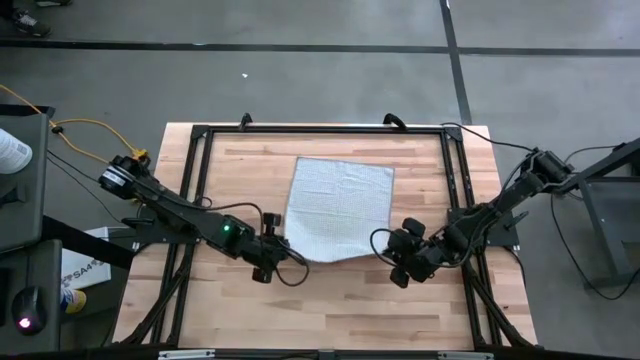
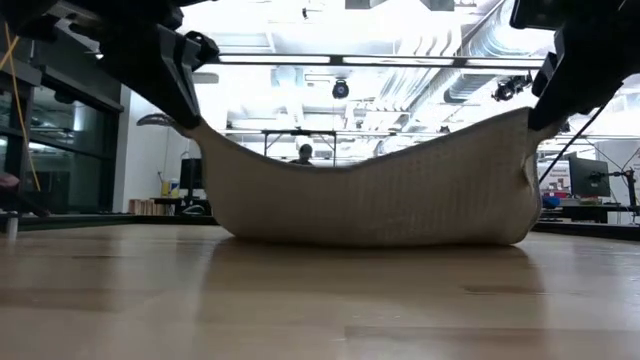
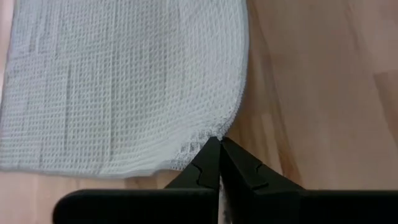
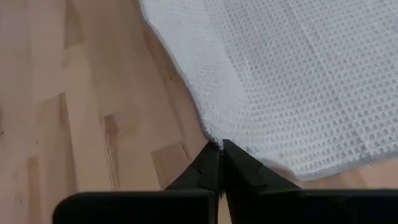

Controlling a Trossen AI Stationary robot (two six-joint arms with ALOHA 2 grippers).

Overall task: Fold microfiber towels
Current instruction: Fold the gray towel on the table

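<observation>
**Towel pinched at both near corners**

The microfiber towel [image 1: 338, 207] lies mid-bench, its near edge lifted and sagging between the grips: soft, light, best held by the corners. Left gripper [image 3: 219, 144] and right gripper [image 4: 221, 147] have jaws closed on one corner each.

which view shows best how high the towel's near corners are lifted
The low view: the towel hangs between both raised corners, its middle sagging to the table. The high view flattens it; each wrist view shows one pinched corner.
</observation>
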